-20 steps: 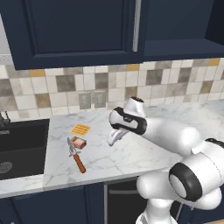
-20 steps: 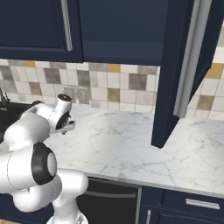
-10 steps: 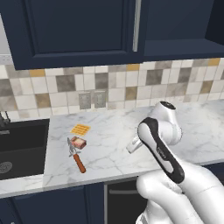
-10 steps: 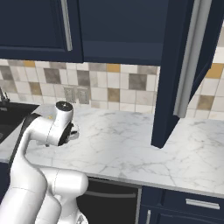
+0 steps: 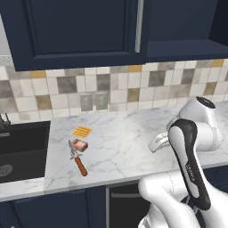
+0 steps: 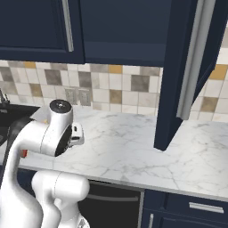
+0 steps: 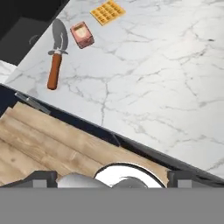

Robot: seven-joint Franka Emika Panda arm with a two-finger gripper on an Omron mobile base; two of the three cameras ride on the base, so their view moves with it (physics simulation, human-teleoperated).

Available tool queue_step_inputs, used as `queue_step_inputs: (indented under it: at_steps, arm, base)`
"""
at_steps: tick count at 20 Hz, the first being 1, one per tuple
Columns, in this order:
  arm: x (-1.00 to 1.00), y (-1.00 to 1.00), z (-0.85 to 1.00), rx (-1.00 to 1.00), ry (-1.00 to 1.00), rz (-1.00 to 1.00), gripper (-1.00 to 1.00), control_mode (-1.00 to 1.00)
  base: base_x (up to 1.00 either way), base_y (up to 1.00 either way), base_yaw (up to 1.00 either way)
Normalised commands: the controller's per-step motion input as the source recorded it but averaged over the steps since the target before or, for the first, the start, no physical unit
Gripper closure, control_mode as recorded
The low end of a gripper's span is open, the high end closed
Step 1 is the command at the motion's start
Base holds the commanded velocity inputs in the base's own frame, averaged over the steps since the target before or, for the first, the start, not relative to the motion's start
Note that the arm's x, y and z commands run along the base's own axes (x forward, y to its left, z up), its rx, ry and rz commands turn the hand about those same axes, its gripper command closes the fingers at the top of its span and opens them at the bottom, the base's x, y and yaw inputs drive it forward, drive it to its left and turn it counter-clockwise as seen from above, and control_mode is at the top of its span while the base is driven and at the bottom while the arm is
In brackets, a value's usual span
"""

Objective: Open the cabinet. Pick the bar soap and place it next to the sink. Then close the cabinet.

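Seeing the bar soap [image 5: 80,144] resting on the counter [image 5: 124,147] near the sink [image 5: 22,149], I judge the released gripper [image 7: 111,177] faces the open cabinet door [image 6: 178,75] next.

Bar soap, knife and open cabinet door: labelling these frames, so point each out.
bar soap [image 7: 82,34], hand view, pinkish top face.
knife [image 7: 54,70], hand view, orange handle.
cabinet door [image 6: 174,75], right base view, edge.

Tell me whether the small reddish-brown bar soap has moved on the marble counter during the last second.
No. The small reddish-brown bar soap lies in the same spot, between the flat orange ridged square and the orange-handled knife.
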Motion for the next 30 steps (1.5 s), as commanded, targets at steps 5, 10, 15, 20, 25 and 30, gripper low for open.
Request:
queue_step_inputs:
  at_steps: [5,10,15,20,25,30]
  arm:
    - [-0.68,-0.32,0.74,0.0,-0.11,-0.25,-1.0,-1.0]
    - [-0.64,-0.2,0.5,0.0,-0.34,-0.22,-1.0,-1.0]
    - [-0.57,-0.06,0.43,0.0,-0.48,-0.16,-1.0,-1.0]
    - [-0.83,-0.08,0.52,0.0,-0.45,-0.11,-1.0,-1.0]
    - [-0.66,-0.25,0.31,0.0,-0.33,-0.1,-1.0,-1.0]
    - [-0.32,-0.33,0.44,0.01,-0.28,-0.04,-1.0,-1.0]
  base:
    - [0.0,0.0,0.0]
    - [0.0,0.0,0.0]
    - [0.0,0.0,0.0]
    - [0.0,0.0,0.0]
    - [0.0,0.0,0.0]
    - [0.0,0.0,0.0]
